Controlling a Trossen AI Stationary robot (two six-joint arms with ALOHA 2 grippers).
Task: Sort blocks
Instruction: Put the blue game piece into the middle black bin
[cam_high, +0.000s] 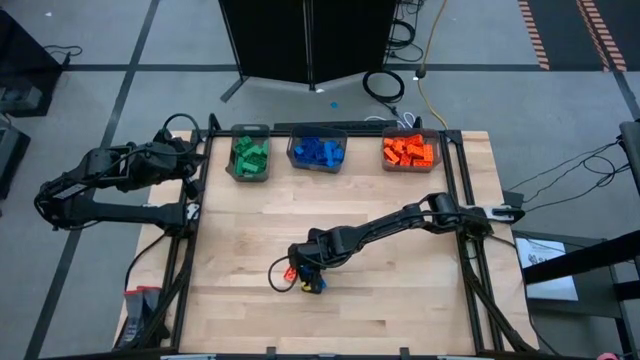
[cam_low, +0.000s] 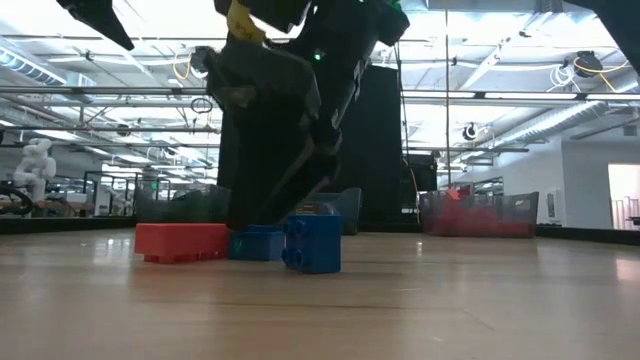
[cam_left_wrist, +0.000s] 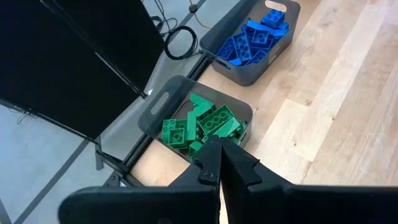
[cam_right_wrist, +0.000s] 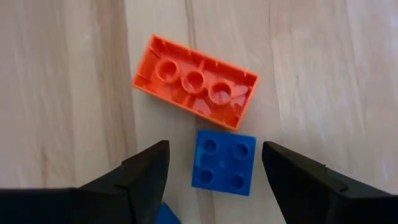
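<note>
Loose blocks lie on the table's near middle. An orange brick (cam_right_wrist: 194, 82) lies hollow side up. A square blue block (cam_right_wrist: 224, 162) sits beside it, studs up, and a second blue block (cam_low: 255, 243) lies close by. My right gripper (cam_right_wrist: 214, 152) hangs open just above the table, pointing steeply down. Its fingers stand on either side of the square blue block (cam_high: 315, 285) without touching it. My left gripper (cam_left_wrist: 221, 165) waits shut, high at the table's far left, by the bin of green blocks (cam_left_wrist: 199, 121).
Three grey bins stand along the far edge: green blocks (cam_high: 249, 155), blue blocks (cam_high: 317, 152) and orange blocks (cam_high: 410, 152). Bare wood lies between them and the loose blocks. A black frame rail (cam_high: 200, 200) runs along the table's left side.
</note>
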